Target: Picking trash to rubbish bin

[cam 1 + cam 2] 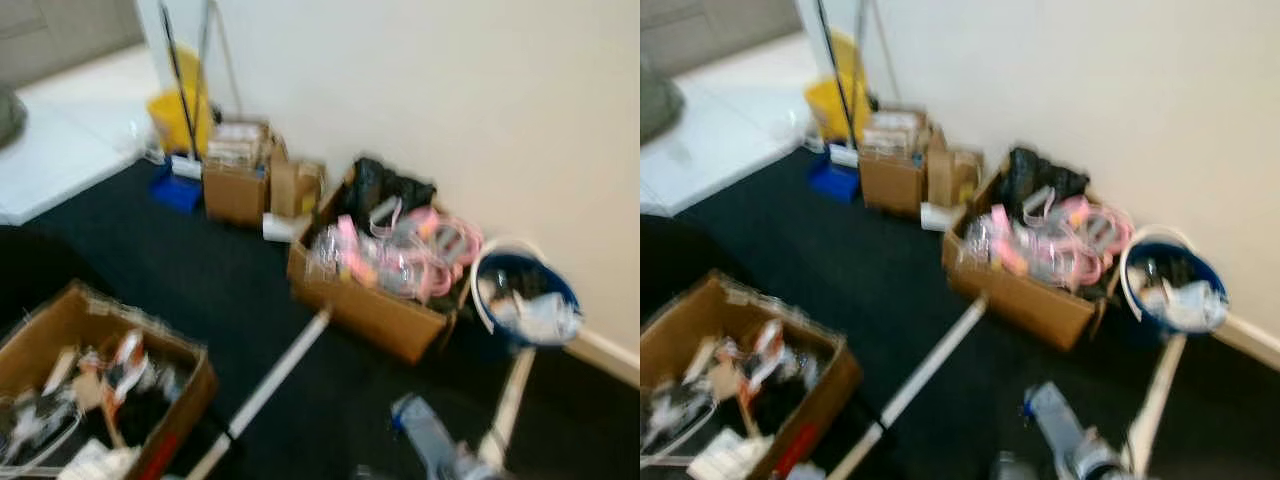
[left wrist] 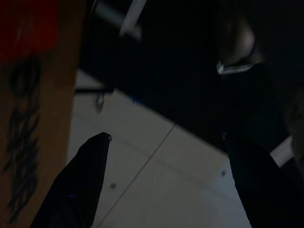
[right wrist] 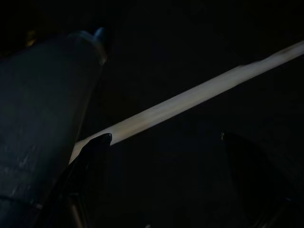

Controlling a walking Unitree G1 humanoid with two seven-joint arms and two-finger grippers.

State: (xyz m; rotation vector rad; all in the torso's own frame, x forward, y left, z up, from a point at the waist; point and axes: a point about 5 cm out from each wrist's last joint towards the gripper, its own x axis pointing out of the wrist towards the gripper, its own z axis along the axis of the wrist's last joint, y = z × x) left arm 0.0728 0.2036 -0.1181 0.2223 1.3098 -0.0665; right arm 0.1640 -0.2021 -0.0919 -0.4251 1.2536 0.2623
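We are passing a bottle (image 1: 1060, 425), both grippers spread and empty, approaching the blue bin (image 1: 1175, 290); next comes choosing trash.

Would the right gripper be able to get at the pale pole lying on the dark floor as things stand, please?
Probably yes: the right gripper is open, and the pale pole lies just beyond its fingertips with nothing between; the grey bottle sits to one side.
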